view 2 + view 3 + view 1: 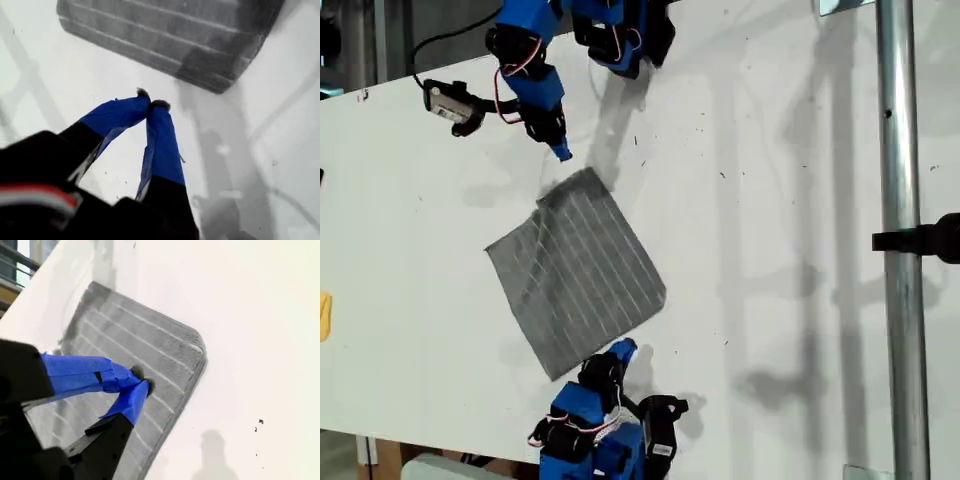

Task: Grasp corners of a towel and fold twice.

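Fingers of my second gripper [142,379] are pinched together on nothing, poised over the grey striped towel [578,272] just inside its hem nearest the table's [770,200] near edge. The towel lies mid-table, partly folded. Beyond its far corner [586,176], my first gripper [151,103] hangs clenched and empty.

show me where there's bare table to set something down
Widest free patch: table between the towel and the metal pole. A smaller one between the towel and the yellow object at the exterior view's left edge. Crowded above the towel there by one arm, below by another.
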`<state>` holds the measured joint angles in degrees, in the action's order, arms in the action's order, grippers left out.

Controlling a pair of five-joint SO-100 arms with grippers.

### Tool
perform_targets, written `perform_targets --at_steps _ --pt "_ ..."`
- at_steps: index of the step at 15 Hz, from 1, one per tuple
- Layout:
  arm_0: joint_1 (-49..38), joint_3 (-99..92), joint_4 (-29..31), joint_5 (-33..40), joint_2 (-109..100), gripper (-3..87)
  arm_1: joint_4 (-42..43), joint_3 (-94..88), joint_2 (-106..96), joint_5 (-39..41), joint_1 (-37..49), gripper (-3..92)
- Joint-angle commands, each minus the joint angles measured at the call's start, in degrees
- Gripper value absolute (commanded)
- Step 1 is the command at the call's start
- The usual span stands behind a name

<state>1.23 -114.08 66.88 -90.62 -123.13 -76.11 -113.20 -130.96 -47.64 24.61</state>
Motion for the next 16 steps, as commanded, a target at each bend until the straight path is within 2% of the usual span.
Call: perform_targets --at_steps 1,5,6,7,9,10,16 --pt "1.7 17.7 5.4 0.8 11.6 -2.9 -0.6 11.0 8.5 6.9 4.0 -0.4" --pt "2.5 31.8 8.6 3.4 24.0 -2.9 -1.7 17.1 17.1 12.8 9.4 -0.4" --pt "2.4 32.8 9.3 3.7 25.3 -2.9 -2.4 17.1 17.7 13.0 9.5 4.1" --pt "2.2 32.8 9.4 3.7 25.8 -2.6 -3.3 17.1 18.1 13.2 9.4 16.9" --pt "1.8 32.9 9.5 4.3 26.2 -0.2 -3.6 16.6 18.8 15.6 9.2 36.7" --pt "1.6 33.0 9.9 4.4 26.4 1.5 -3.8 16.5 20.2 16.6 9.5 40.4" --pt "0.6 33.5 11.1 4.8 27.3 5.8 8.4 8.6 30.3 22.7 11.2 39.7"
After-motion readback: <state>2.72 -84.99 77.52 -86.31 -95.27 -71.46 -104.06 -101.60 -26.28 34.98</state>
